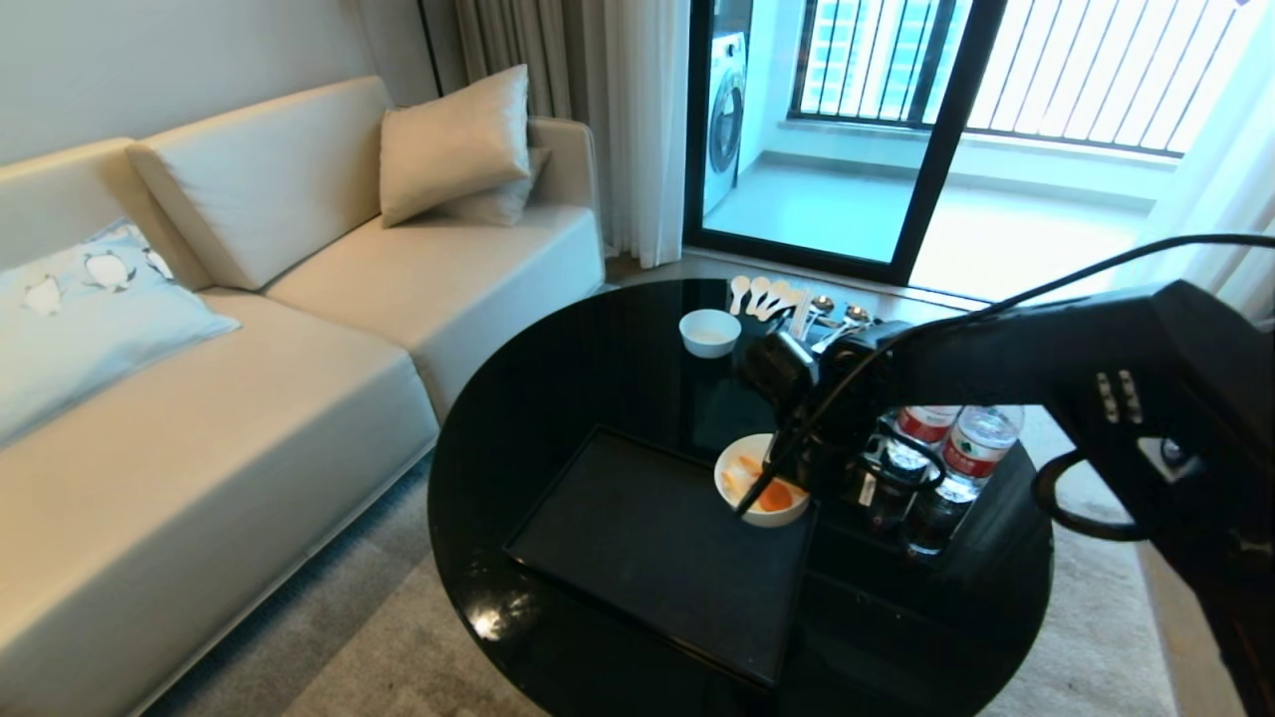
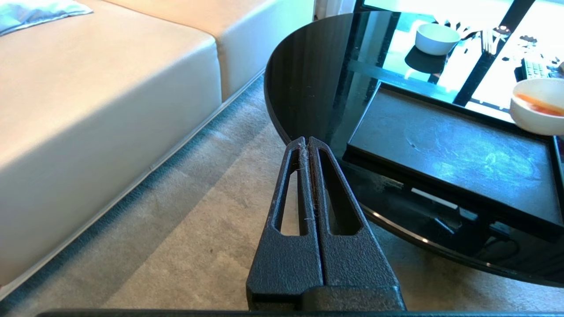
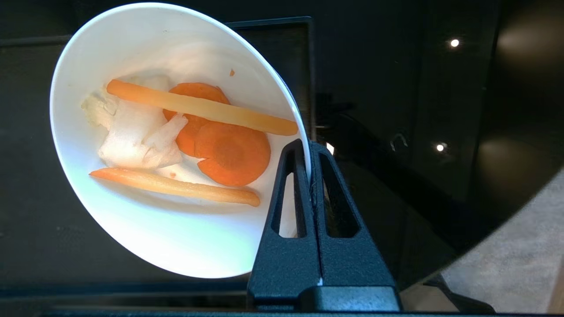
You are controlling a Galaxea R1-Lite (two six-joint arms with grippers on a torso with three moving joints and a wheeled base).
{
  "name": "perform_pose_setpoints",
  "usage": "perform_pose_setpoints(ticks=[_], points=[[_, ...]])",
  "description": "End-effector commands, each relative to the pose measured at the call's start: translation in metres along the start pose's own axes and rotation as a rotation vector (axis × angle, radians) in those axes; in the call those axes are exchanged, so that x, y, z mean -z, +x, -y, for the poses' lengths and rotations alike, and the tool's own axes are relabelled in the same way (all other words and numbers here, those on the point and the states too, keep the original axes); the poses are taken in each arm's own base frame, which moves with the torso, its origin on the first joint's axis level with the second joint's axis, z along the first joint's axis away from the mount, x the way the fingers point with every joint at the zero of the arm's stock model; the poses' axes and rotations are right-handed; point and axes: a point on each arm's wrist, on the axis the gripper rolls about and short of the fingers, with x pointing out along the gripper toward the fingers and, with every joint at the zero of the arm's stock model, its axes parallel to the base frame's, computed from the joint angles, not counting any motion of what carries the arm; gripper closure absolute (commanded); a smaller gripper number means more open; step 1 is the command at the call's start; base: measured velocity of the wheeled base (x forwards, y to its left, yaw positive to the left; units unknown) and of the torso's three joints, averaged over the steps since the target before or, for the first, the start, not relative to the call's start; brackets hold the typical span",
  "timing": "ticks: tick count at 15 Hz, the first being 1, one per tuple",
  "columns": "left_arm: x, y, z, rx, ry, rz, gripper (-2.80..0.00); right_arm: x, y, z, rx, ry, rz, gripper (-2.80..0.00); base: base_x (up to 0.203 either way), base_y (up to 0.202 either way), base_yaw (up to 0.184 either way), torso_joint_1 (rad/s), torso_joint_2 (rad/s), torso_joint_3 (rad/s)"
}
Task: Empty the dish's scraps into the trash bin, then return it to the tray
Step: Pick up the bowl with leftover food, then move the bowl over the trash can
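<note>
Cream sofa (image 1: 249, 398) ran along the robot's left w/ cushions, grey carpet (image 2: 185, 229) underneath. Round glossy black table (image 1: 558, 398) sat in front of robot, just beside sofa edge. Black tray (image 1: 637, 558) lay on near-left part of tabletop, mostly bare. Right arm (image 1: 1096, 378) reached in from the right across the table, over water bottles (image 1: 981, 438) standing at the right side. Dish (image 1: 763, 482), white deep bowl, was at tray's far-right corner; head view can't settle if it rested on tray or was lifted, in the right wrist view it looked tilted rel. to tray. Right gripper (image 3: 310, 147) was clamped tight on dish rim, one finger inside the wall, one outside. Scraps (image 3: 194, 141) were in the dish: two long orange strips, a couple round carrot slices, pale whitish peel bits, all toward the bottom. Smaller white bowl (image 1: 709, 332) sat empty at far side of table, well apart from tray, w/ white spoons (image 1: 757, 294) just beyond it. Left gripper (image 2: 307, 143) hung low off table's near-left edge above carpet, fingers pressed together, nothing in them. Trash bin not in any view
</note>
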Motion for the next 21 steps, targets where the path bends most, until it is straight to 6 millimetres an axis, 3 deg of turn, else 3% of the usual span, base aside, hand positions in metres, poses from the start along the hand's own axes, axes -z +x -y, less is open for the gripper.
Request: perform_pose_setpoints(ticks=[1, 7, 13, 17, 21], points=[[0.000, 0.000, 0.000, 0.000, -0.001, 0.001, 0.00, -0.009, -0.037, 0.022, -0.021, 0.036, 0.023, 0.00, 0.000, 0.000, 0.000, 0.000, 0.00, 0.000], [0.000, 0.000, 0.000, 0.000, -0.001, 0.001, 0.00, -0.001, -0.090, 0.102, 0.014, 0.086, 0.034, 0.00, 0.000, 0.000, 0.000, 0.000, 0.00, 0.000], [0.000, 0.000, 0.000, 0.000, -0.001, 0.001, 0.00, 0.020, -0.122, 0.181, 0.077, 0.161, 0.090, 0.00, 0.000, 0.000, 0.000, 0.000, 0.00, 0.000], [0.000, 0.000, 0.000, 0.000, -0.001, 0.001, 0.00, 0.039, -0.137, 0.231, 0.122, 0.229, 0.111, 0.00, 0.000, 0.000, 0.000, 0.000, 0.00, 0.000], [0.000, 0.000, 0.000, 0.000, -0.001, 0.001, 0.00, 0.062, -0.139, 0.262, 0.167, 0.255, 0.101, 0.00, 0.000, 0.000, 0.000, 0.000, 0.00, 0.000]])
